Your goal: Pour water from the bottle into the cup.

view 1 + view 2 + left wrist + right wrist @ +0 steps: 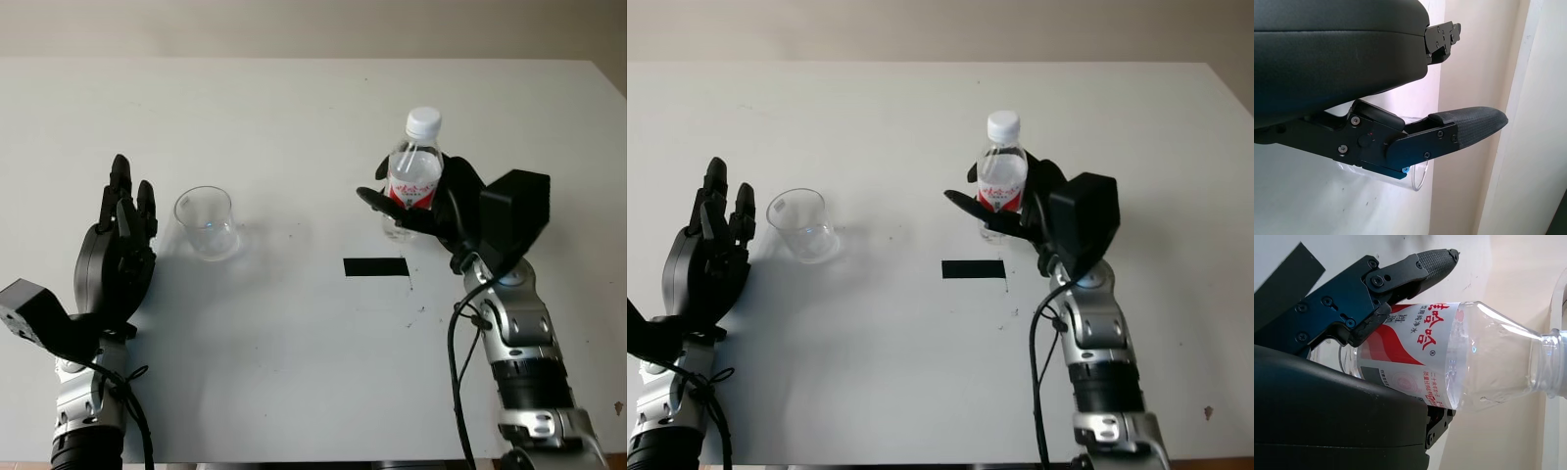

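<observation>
Before you lies a white table [294, 117], running wide from side to side, with a pale wall behind its far edge.

Your right hand [431, 211] is at the right of centre, its black fingers [1400, 271] wrapped about the middle of a clear plastic water bottle [413, 174]. The bottle is upright, its long axis vertical and its white cap [423, 121] on top, pointing straight up. A red and white label [1415, 352] with printed characters bands the body where your fingers clamp it. Whether the base touches the tabletop or hangs just above it, you cannot tell. How much water is inside is also hard to tell; the upper body looks clear, with droplets on the inner wall.

Your left hand [118, 250] is at the left side of the table, open, fingers pointing away from you, holding nothing.

Just beside that hand, to its right, a clear plastic cup [206, 221] stands upright on the table, mouth up, and looks empty. The cup and the bottle are well apart.

A short strip of black tape [376, 266] lies flat on the table between them, nearer the bottle, just in front of your right hand.
</observation>
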Robot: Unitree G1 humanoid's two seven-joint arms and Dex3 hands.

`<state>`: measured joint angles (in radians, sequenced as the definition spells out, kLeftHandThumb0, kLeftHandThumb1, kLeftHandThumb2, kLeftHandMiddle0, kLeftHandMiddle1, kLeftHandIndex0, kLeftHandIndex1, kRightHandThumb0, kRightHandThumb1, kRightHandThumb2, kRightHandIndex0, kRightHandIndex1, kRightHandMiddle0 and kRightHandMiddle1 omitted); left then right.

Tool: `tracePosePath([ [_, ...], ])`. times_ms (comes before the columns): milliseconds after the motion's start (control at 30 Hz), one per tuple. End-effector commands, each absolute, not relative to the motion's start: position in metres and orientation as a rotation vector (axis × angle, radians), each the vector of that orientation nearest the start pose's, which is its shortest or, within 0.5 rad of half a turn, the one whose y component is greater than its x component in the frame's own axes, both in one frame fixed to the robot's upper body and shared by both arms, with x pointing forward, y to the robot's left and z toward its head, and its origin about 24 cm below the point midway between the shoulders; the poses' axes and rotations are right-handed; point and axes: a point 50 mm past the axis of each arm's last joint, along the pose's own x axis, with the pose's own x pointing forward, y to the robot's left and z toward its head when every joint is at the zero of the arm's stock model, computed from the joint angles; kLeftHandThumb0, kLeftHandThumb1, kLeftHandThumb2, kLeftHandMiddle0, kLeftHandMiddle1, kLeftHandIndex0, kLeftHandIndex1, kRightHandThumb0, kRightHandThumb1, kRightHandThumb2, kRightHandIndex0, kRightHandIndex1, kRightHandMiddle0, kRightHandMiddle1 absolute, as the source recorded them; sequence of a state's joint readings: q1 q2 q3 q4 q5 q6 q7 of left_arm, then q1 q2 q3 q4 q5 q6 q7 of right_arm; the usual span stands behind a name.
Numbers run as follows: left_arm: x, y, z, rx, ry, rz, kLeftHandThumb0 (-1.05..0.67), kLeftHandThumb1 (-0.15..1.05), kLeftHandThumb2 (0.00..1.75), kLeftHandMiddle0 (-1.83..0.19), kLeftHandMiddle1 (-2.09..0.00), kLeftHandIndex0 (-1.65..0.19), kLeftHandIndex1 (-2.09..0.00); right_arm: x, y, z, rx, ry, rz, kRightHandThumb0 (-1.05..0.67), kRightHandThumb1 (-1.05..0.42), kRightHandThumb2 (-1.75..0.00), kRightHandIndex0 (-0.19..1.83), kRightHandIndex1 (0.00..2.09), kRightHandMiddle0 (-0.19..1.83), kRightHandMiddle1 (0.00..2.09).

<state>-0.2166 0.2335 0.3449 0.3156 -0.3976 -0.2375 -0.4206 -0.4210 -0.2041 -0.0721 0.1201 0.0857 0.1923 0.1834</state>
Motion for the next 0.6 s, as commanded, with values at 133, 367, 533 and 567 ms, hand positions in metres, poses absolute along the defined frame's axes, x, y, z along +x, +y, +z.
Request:
tracePosePath([
  [133, 0.269, 0.259, 0.055, -0.180, -0.201, -0.029, -0.81, 1.05, 0.70, 0.19, 0.00, 0.19, 0.00, 0.321, -0.164, 0.117, -0.072, -0.089, 0.175, -0.21, -1.05, -0.44, 1.43, 2.09, 1.01, 2.09],
  [367, 0.268, 0.260, 0.055, -0.173, -0.203, -0.029, -0.81, 1.05, 0.70, 0.19, 0.00, 0.19, 0.00, 0.316, -0.157, 0.103, -0.036, -0.013, 0.190, -0.21, -1.05, -0.46, 1.49, 2.09, 1.01, 2.09],
  [533, 0.266, 0.260, 0.055, -0.181, -0.205, -0.028, -0.81, 1.05, 0.70, 0.19, 0.00, 0.19, 0.00, 0.315, -0.151, 0.093, -0.013, 0.019, 0.209, -0.20, -1.05, -0.50, 1.71, 2.09, 1.09, 2.09],
  [567, 0.266, 0.260, 0.055, -0.182, -0.206, -0.029, -0.80, 1.05, 0.70, 0.19, 0.00, 0.19, 0.00, 0.315, -0.150, 0.091, -0.010, 0.024, 0.214, -0.20, -1.05, -0.50, 1.77, 2.09, 1.13, 2.09],
])
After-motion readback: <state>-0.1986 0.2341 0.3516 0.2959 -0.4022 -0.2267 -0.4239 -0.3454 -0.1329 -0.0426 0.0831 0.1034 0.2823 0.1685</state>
